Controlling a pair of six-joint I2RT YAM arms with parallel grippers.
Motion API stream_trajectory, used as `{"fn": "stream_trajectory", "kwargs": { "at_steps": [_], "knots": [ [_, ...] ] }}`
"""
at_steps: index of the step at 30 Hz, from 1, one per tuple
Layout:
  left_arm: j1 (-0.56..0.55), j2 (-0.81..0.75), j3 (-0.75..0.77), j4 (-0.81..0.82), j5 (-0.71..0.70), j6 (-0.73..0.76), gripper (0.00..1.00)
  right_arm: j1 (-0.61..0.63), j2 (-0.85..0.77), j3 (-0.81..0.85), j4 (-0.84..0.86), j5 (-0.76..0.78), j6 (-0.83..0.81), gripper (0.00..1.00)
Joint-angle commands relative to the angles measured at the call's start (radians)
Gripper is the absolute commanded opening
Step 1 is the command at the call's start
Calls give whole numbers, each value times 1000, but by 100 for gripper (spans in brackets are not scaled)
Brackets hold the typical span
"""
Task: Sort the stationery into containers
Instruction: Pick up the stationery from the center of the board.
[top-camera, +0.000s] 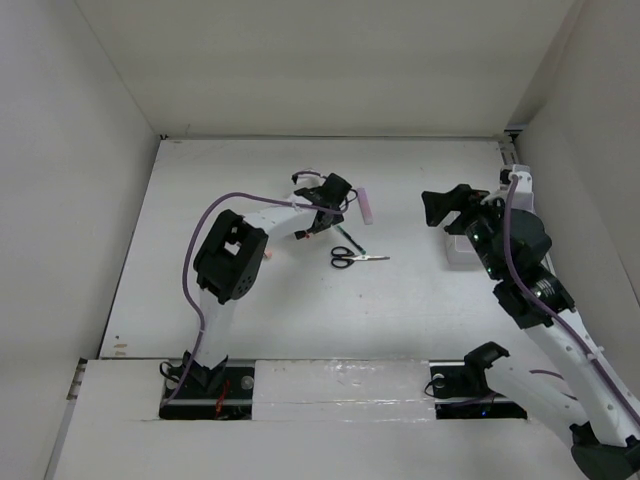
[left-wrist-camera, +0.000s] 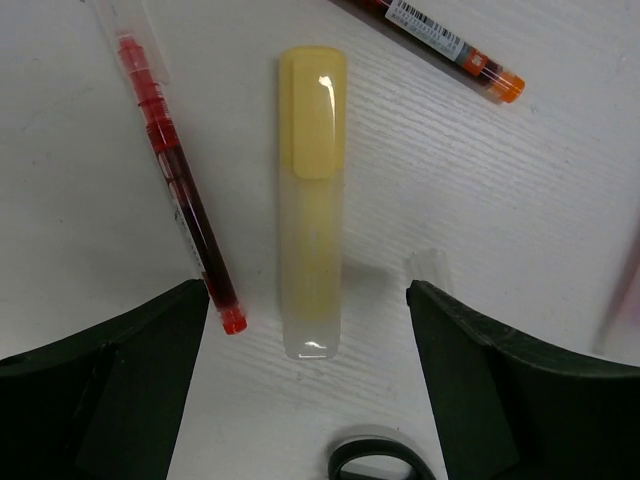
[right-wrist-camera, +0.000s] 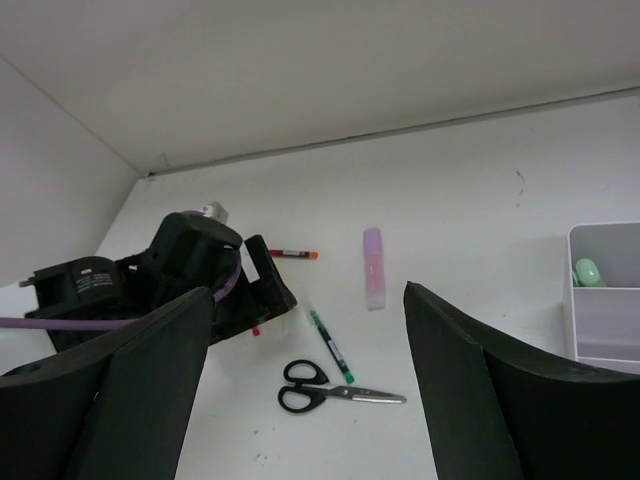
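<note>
L gripper (left-wrist-camera: 308, 300) sits low over the table (top-camera: 400, 320), centre-far, jaws apart w/ nothing gripped. The yellow marker (left-wrist-camera: 312, 200) lies flat btw its two fingers (left-wrist-camera: 110, 390), w/ bare table showing on each side and the cap end pointing away from the wrist. Red pen (left-wrist-camera: 180, 190) lies just left of the marker in the wrist view. Its tip is close to the left finger, but can't tell if they touch. A dark pen w/ orange end (left-wrist-camera: 445, 45) sits at the top right of that view, apart from the marker. Scissors (top-camera: 355, 259), black handles, blades shut, lie on the near side of the L gripper. A green-tipped pen (right-wrist-camera: 330, 345) lies btw them and the gripper. Pink marker (top-camera: 367, 204) lies flat just right of the L gripper, touching nothing.

R gripper (right-wrist-camera: 305, 295) hangs above the table on the right side, jaws wide, holding nothing. The containers (right-wrist-camera: 600, 300), white bins, stand by the right wall, partly under the R arm in the top view. A pale green marker (right-wrist-camera: 587, 271) is inside one bin; which bin of the cluster isn't clear.
</note>
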Motion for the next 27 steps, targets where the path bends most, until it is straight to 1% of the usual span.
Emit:
{"fn": "stream_trajectory", "kwargs": {
  "at_steps": [1,8,11,19,27],
  "knots": [
    [11,3,45,-9,11,3,77,-2,-39,19,-13,0,-11,82],
    [11,27,63,-9,20,15,77,-2,-39,19,-22,-9,-11,81],
    [11,-9,39,-9,20,15,77,-2,-30,19,-22,-9,-11,81],
    [0,-82,39,-40,11,24,77,-2,1,19,-4,-27,-20,81],
    [-9,-73,103,-60,-9,49,77,-2,10,28,-4,-37,-20,81]
  ]
}}
